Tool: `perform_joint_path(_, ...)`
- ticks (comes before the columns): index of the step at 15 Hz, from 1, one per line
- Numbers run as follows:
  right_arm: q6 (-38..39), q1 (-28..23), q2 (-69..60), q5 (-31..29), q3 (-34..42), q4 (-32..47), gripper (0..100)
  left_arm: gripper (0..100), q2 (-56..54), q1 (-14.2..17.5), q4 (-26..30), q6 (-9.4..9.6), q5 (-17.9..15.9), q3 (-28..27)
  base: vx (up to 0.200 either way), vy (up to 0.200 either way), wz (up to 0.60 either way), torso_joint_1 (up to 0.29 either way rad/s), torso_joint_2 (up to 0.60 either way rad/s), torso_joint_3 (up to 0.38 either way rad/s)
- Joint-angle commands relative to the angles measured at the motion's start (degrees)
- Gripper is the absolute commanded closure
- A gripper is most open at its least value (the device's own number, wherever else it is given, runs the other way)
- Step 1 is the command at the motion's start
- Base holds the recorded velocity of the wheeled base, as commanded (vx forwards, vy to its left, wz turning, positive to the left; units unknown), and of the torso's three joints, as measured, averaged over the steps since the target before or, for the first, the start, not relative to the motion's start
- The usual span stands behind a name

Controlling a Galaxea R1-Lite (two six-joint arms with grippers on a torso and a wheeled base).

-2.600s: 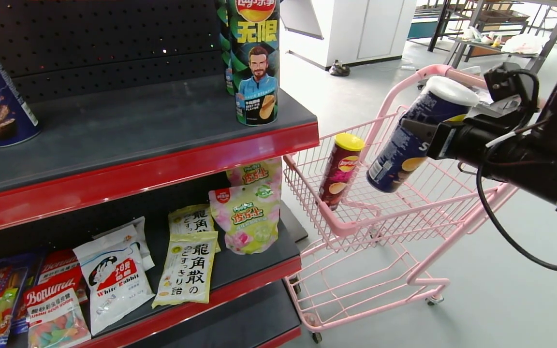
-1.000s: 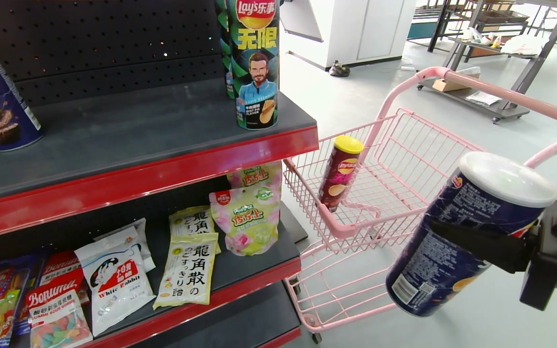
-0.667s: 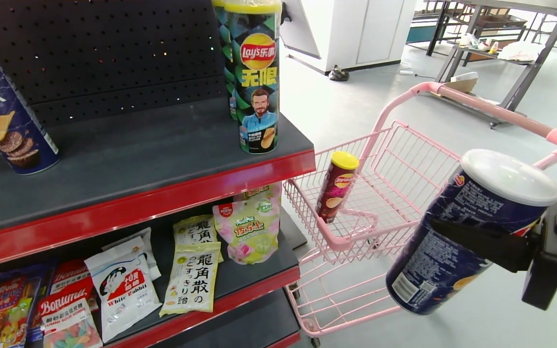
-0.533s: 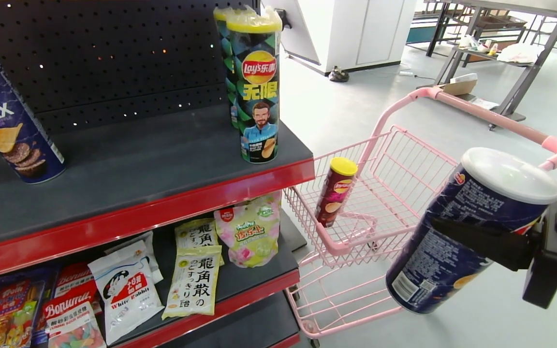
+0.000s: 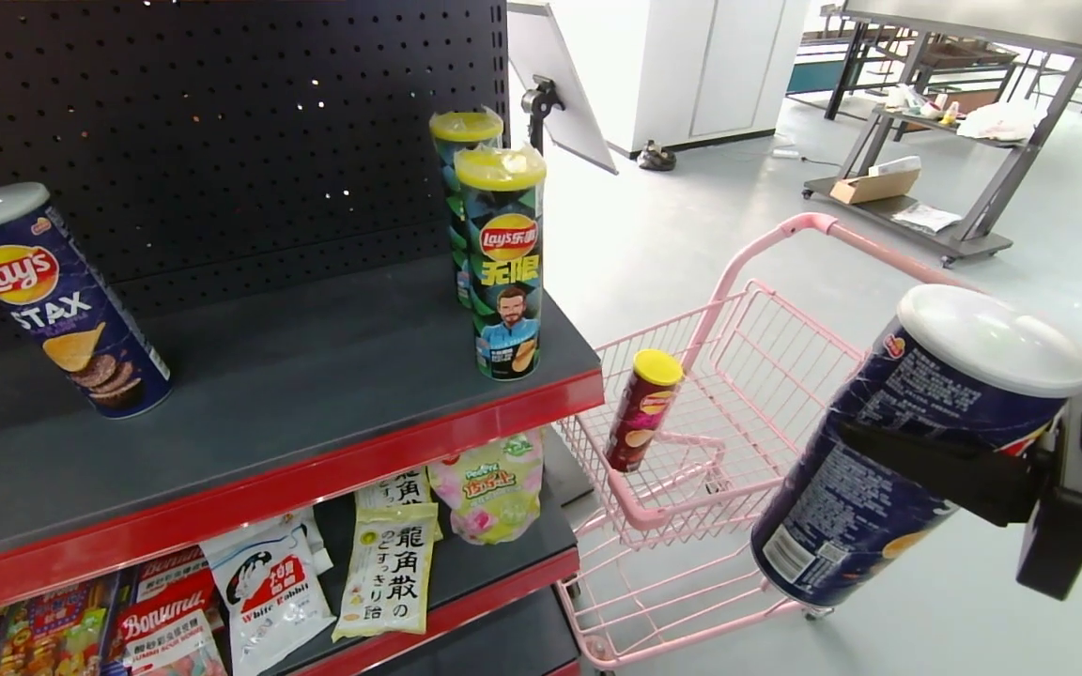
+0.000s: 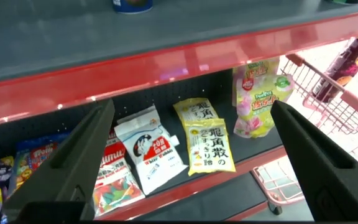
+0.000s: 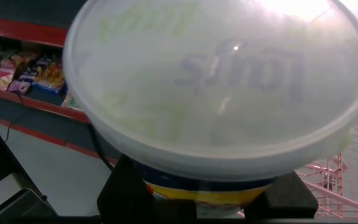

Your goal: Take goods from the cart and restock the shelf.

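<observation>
We start with the shelf unit (image 5: 316,451), the biggest thing here: a black pegboard back, dark grey boards and glossy red front lips. Its upper board carries three upright cylindrical chip cans. One is a blue can (image 5: 62,300) with a pale lid, standing well to the left. The other two are green cans with yellow lids at the right end, the front one (image 5: 506,272) just ahead of the rear one (image 5: 456,150).

The pink wire cart (image 5: 640,512) stands just beside the shelf's right end. Its upper basket holds one maroon can (image 5: 640,413) with a yellow lid, tilted into the corner nearest the shelf.

The right gripper (image 5: 888,455) is pinching a second blue chip can (image 5: 842,526), held tilted in the air beside the cart, outside the basket. Its round translucent lid (image 7: 219,81) faces the wrist camera.

The lower board holds flat, shiny packets lying overlapped. Among them are a white one (image 6: 151,149), a yellow one (image 6: 207,140) with another behind it, and a pink-and-green one (image 6: 257,102). We count at least six, but the overlap hides the full tally.

The left gripper (image 6: 192,109) hangs before the lower board, its dark fingers spread wide with nothing between them.
</observation>
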Motion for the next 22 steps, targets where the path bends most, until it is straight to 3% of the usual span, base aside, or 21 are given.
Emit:
perform_joint_path(1, 0.0, -0.1, 0.1, 0.1, 0.0, 0.0, 100, 0, 0.0, 0.0, 0.0, -0.02, 0.0, 0.0, 0.000, 0.000, 0.00, 0.188, -0.47, -0.305)
perform_joint_path(5, -0.1, -0.1, -0.6, -0.2, 0.7, 0.1, 100, 0, 0.0, 0.0, 0.0, -0.02, 0.0, 0.0, 0.000, 0.000, 0.00, 0.110, -0.27, -0.165)
perform_joint_path(12, -0.1, -0.2, -0.5, 0.0, 2.3, 0.0, 100, 0, 0.0, 0.0, 0.0, -0.02, 0.0, 0.0, 0.000, 0.000, 0.60, 0.008, -0.01, -0.005)
perform_joint_path(20, -3.3, -0.1, -0.7, -0.1, 4.9, -0.3, 100, 0, 0.0, 0.0, 0.0, -0.02, -0.1, 0.0, 0.000, 0.000, 0.00, 0.000, 0.00, 0.000)
perform_joint_path(22, -4.7, 0.0, -0.9, -0.1, 6.0, -0.3, 100, 0, 0.0, 0.0, 0.0, -0.02, -0.1, 0.0, -0.200, 0.000, 0.00, -0.002, 0.00, 0.002)
